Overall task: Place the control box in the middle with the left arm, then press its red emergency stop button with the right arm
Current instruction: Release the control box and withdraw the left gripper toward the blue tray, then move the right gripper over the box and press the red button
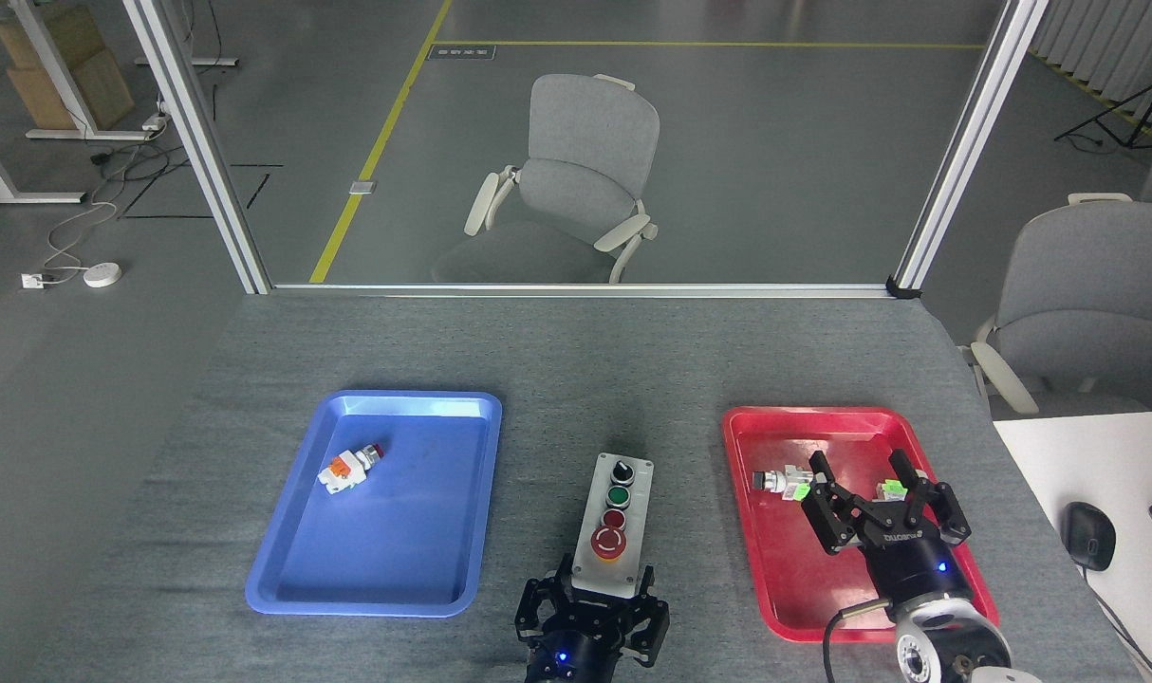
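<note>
control box (614,521) lies flat on the grey tabletop (576,370) between blue tray (282,569) and red tray (785,607), big red e-stop nearest the robot. left gripper (593,607) sits at its near end, fingers spread around it; can't tell if they touch. best to let go cleanly and pull straight back without nudging it. right gripper (875,498) hangs over the red tray, jaws spread, empty; should close up before pressing straight down on the e-stop.

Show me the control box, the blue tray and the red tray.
control box (615,521): head view, grey top face.
blue tray (400,560): head view, bare floor.
red tray (785,560): head view, bare floor.
</note>
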`<move>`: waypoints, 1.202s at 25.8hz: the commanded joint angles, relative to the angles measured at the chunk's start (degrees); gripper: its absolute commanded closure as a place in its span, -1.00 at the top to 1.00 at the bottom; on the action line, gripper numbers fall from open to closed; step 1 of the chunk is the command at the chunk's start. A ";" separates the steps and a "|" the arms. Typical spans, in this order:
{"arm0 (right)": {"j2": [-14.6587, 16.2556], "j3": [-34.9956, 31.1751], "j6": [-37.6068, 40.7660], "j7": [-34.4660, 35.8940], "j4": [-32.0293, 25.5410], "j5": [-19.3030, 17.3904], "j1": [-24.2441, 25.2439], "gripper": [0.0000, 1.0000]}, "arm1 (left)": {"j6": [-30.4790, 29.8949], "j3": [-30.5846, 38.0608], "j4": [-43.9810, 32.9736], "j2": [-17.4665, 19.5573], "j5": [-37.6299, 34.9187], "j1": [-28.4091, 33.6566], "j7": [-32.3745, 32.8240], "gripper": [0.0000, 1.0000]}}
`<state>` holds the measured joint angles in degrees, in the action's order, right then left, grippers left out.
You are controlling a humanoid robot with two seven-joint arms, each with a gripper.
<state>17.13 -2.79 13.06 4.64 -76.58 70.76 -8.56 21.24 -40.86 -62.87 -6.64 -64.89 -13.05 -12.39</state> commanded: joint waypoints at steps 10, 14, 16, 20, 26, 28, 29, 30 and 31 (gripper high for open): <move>0.19 0.77 15.68 0.02 0.11 0.08 -1.81 -0.18 | -2.78 14.40 -25.72 9.54 -13.60 16.21 0.08 0.98; 0.19 2.26 21.66 0.02 0.37 0.17 -3.83 -0.96 | -4.19 20.02 -30.12 12.00 -13.51 18.23 0.79 0.98; 0.10 4.63 24.12 0.02 1.34 0.70 -5.50 -1.00 | -5.33 23.01 -30.38 12.53 -13.51 18.67 1.05 0.98; -0.08 11.75 25.96 -0.51 6.26 1.40 -9.02 -1.00 | -8.23 28.02 -30.21 13.14 -13.51 19.73 0.96 0.97; -2.27 18.26 25.61 -1.65 11.98 3.60 -11.39 -1.00 | -10.17 30.31 -29.59 14.64 -13.60 19.55 0.88 0.98; -3.24 18.52 25.61 -1.74 13.12 4.21 -11.39 -1.00 | -10.17 30.83 -29.42 14.72 -13.60 19.37 0.88 0.97; -3.59 18.61 25.79 -1.92 13.73 4.30 -11.39 -1.00 | -10.60 31.45 -28.98 14.72 -13.60 19.20 0.96 0.97; -3.85 18.70 25.96 -2.36 14.17 4.30 -11.39 -1.00 | -11.66 32.07 -28.63 14.72 -13.60 19.11 0.96 0.97; -4.12 18.70 26.05 -2.88 14.35 4.30 -11.39 -1.00 | -13.59 32.86 -28.28 14.81 -13.60 18.93 1.05 0.97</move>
<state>13.98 15.38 38.77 2.72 -63.55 74.69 -19.85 10.11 -9.64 -91.93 7.98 -78.48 6.27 -11.42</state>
